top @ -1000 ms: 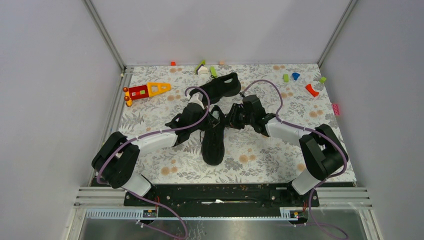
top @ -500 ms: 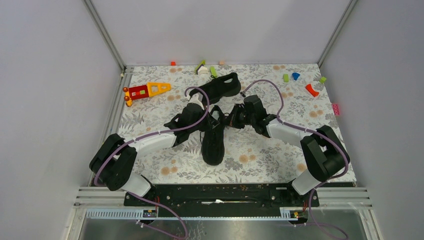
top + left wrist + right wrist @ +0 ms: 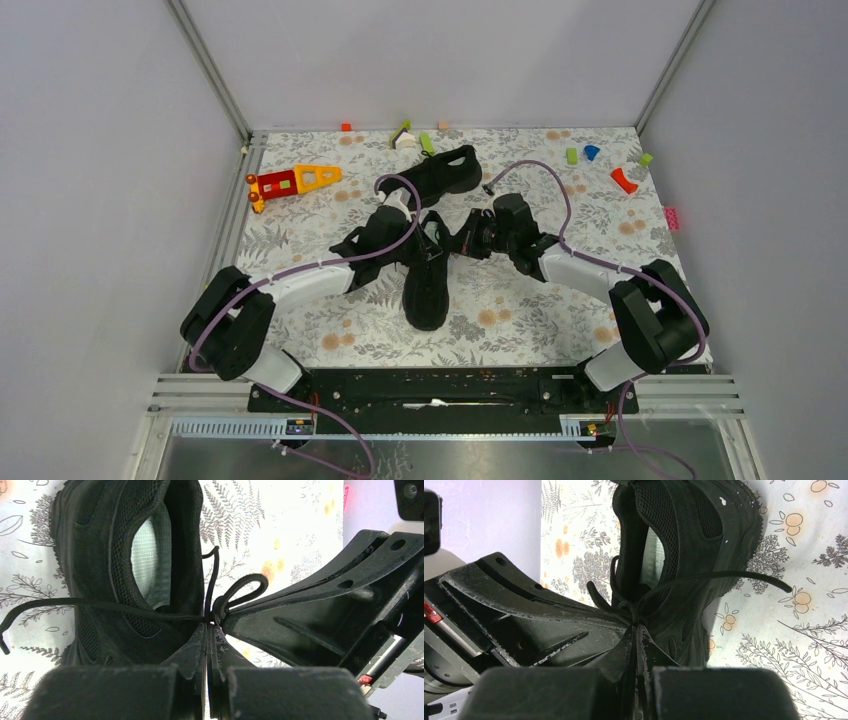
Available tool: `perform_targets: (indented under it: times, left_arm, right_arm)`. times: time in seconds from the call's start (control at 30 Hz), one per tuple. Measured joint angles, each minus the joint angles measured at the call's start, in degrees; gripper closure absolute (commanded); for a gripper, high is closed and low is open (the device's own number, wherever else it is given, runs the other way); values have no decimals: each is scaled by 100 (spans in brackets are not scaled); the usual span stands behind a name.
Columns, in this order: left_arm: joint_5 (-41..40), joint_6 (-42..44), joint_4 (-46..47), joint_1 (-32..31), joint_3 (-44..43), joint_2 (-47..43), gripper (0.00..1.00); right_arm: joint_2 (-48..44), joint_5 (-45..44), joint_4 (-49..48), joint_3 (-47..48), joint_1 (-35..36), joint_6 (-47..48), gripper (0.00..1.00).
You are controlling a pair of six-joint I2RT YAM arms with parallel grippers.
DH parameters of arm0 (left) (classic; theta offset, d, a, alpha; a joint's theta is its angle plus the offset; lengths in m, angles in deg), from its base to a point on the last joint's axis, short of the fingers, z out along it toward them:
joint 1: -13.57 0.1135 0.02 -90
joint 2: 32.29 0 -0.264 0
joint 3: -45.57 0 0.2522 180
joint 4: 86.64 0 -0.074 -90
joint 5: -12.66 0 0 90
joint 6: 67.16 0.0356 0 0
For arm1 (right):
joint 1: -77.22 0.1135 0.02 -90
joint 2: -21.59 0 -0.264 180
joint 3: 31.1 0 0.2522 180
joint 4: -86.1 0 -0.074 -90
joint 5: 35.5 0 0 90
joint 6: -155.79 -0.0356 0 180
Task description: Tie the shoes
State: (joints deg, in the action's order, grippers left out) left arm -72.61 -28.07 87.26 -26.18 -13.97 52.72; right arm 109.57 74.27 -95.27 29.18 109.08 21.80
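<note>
Two black shoes lie on the floral mat: the near shoe [image 3: 426, 290] points toward me, and the far shoe [image 3: 441, 170] lies behind it. My left gripper [image 3: 431, 243] and right gripper [image 3: 448, 244] meet tip to tip over the near shoe's opening. In the left wrist view the left gripper [image 3: 207, 625] is shut on the thin black lace [image 3: 100, 605] beside a small loop [image 3: 243, 585], with the pale insole [image 3: 145, 555] behind. In the right wrist view the right gripper [image 3: 636, 625] is shut on the lace [image 3: 724, 575] at a knot-like crossing.
A red and yellow toy piece [image 3: 290, 181] lies at the back left. Small coloured blocks [image 3: 572, 156] and a red piece [image 3: 623, 180] lie at the back right, and a pink piece [image 3: 671, 217] at the right edge. Grey walls enclose the mat.
The right arm's elbow and wrist have shifted slightly to the right. The right gripper has closed and the left stays shut at the lace over the near shoe.
</note>
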Motion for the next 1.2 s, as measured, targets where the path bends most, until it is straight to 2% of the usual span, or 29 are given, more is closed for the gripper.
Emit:
perform_targets:
  times: [0.43, 0.77, 1.07, 1.2]
  left_arm:
    - [568, -120, -129, 79, -177, 291, 100]
    - [1202, -238, 59, 439, -177, 479, 100]
    - [1547, -326, 247, 490, -297, 811, 100]
    - [1589, -356, 271, 494, -297, 826, 100]
  right_arm:
    - [-61, 96, -61, -68, 0, 2, 100]
    - [-61, 85, -79, -68, -4, -4, 83]
    - [-85, 74, -83, -120, -26, -9, 74]
    - [-146, 74, -83, -195, -68, -28, 73]
